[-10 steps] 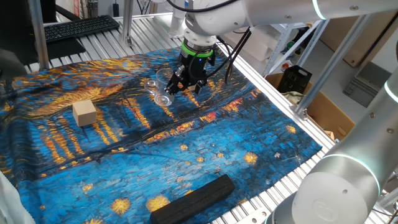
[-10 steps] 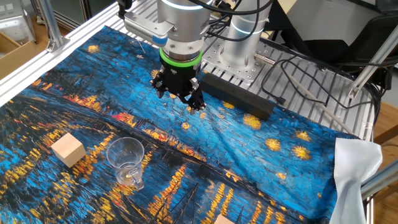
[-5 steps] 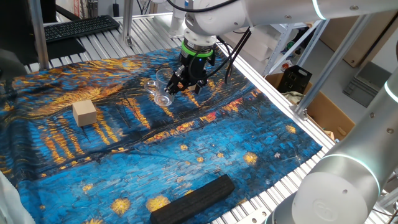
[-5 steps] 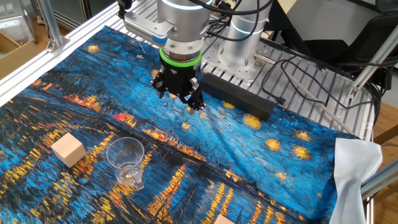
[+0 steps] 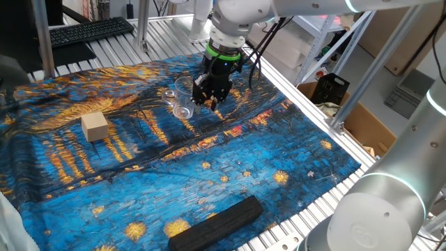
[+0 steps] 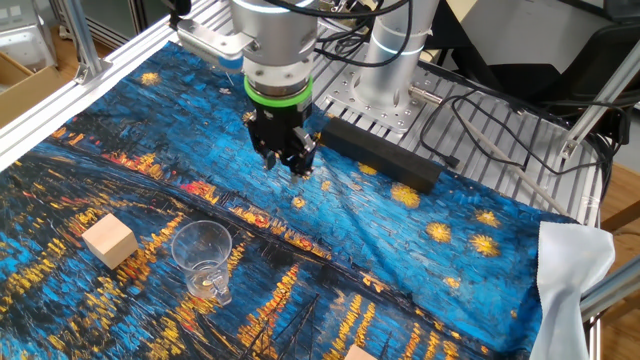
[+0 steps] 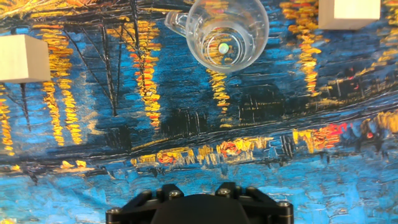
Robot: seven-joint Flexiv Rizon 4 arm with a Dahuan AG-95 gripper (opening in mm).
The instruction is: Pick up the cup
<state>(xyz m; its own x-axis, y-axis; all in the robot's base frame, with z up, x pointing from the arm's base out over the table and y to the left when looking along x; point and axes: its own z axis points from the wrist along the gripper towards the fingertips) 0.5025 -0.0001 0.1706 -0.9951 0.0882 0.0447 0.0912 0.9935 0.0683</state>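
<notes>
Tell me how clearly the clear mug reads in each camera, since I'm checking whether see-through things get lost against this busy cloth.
Hand view: the cup is sharp, rim and handle crisp, a bright glint in its base. One fixed view: it nearly melts into the cloth, partly hidden by the gripper. The other fixed view: outline clear, no blur.

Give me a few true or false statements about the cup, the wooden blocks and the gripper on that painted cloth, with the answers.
1. The cup stands upright on the cloth. True.
2. The gripper is closed on the cup's handle. False: it hangs above the cloth, apart from the cup, holding nothing.
3. A wooden cube sits beside the cup. True.
4. The cup is full of dark liquid. False: it looks clear and empty.
5. A long black block lies near the arm's base. True.
</notes>
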